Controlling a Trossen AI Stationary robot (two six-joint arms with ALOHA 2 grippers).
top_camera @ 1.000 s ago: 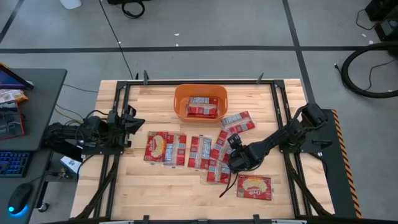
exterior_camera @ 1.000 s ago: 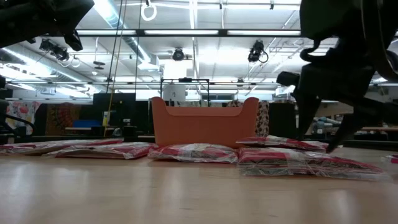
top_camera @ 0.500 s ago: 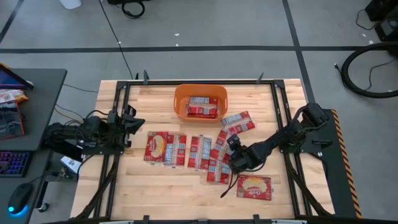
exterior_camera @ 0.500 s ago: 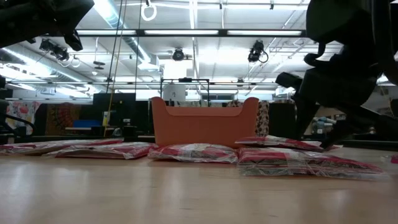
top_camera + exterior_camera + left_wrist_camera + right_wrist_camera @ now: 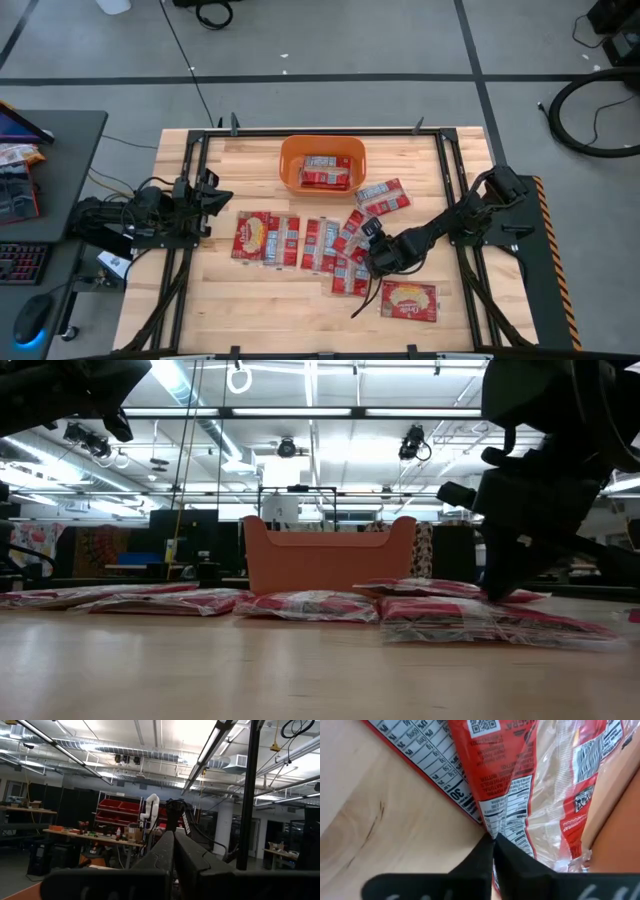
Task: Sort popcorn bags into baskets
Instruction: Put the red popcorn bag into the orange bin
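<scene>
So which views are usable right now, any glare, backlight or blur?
High view: even light, the popcorn bags and the orange basket read clearly. Low view: bright ceiling lights backlight the right hand into a dark shape. Right wrist view: the bag wrapper fills about half the frame with slight sheen. Left wrist view: dim room, bright ceiling strips.

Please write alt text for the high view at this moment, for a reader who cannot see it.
From above, the right claw is shut on a popcorn bag among red bags spread across a wooden table. An orange basket behind them holds bags; the left arm waits at the table's left edge.
</scene>
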